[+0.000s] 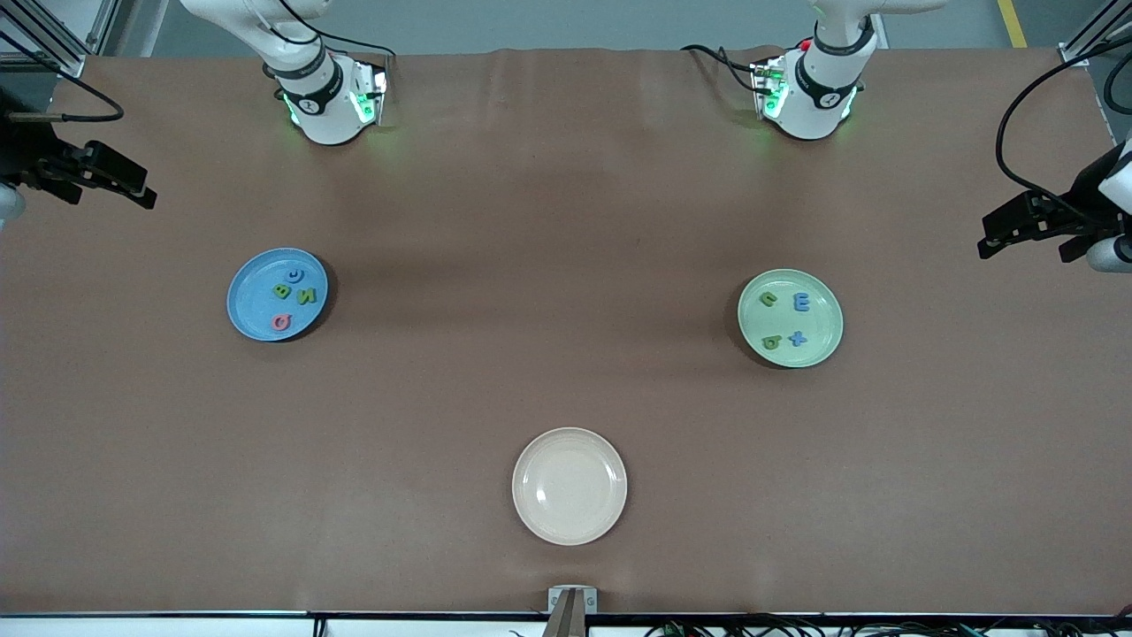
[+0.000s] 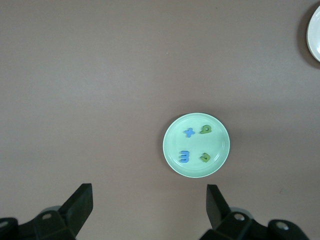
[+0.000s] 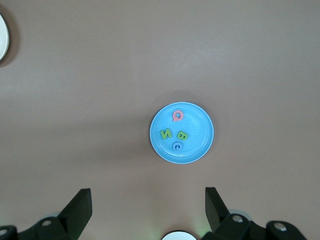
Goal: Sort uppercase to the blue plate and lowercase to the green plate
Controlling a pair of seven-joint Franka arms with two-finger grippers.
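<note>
Brown matting is covering the whole table, with both arm bases standing along its edge farthest from the front camera.

Blue plate is sitting toward the right arm's end of the table. Four uppercase pieces are lying in it, apart from one another: green B, green N, blue ring letter, and red-pink ring letter with a tail nearest the front camera.

Green plate is sitting toward the left arm's end. Four lowercase pieces are lying in it: green c-shaped letter, blue E-shaped letter, green b/p-shaped letter, and blue cross-like t.

Cream plate is sitting near the middle of the table edge closest to the front camera, nothing lying in it.

Left gripper is hanging high over the table at the left arm's end edge, fingers spread wide, gripping nothing; its wrist view is looking down on the green plate. Right gripper is hanging likewise at the right arm's end edge, fingers spread wide, empty, looking down on the blue plate. Both arms are waiting.
</note>
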